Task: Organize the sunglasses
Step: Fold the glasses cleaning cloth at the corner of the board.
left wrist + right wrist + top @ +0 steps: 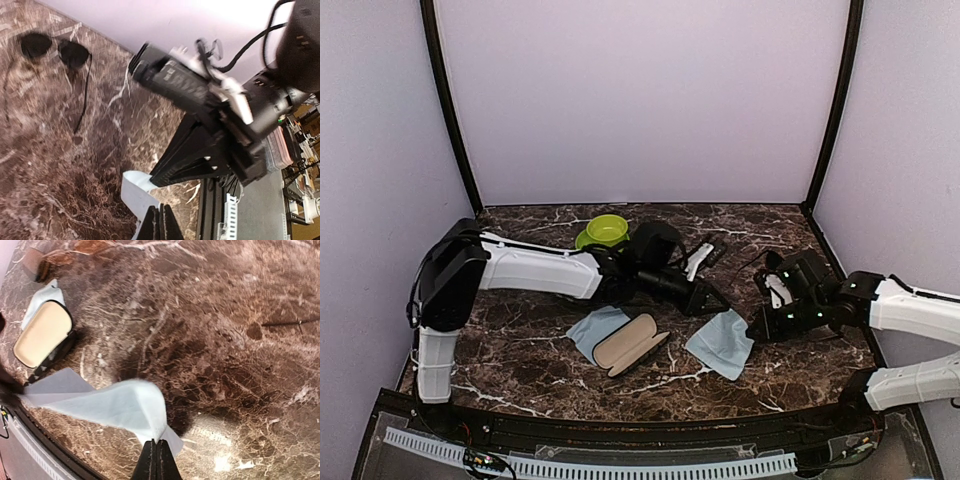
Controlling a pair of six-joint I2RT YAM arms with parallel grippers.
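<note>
The black wire-frame sunglasses (55, 47) with dark lenses lie unfolded on the marble, far from my left gripper in the left wrist view. One thin temple (292, 322) shows in the right wrist view. A light blue cloth (720, 345) lies at centre right. My left gripper (722, 303) is shut on one corner of this cloth (135, 192). My right gripper (753, 330) is shut on another corner, and the cloth (105, 402) lifts in a fold off the table. The two grippers are close together, and the right gripper (152, 181) fills the left wrist view.
An open case (630, 343) with a beige lining lies on a second blue cloth (592, 326) in front of the left arm. A green bowl (605, 232) stands at the back. The table's near edge (620, 415) is close.
</note>
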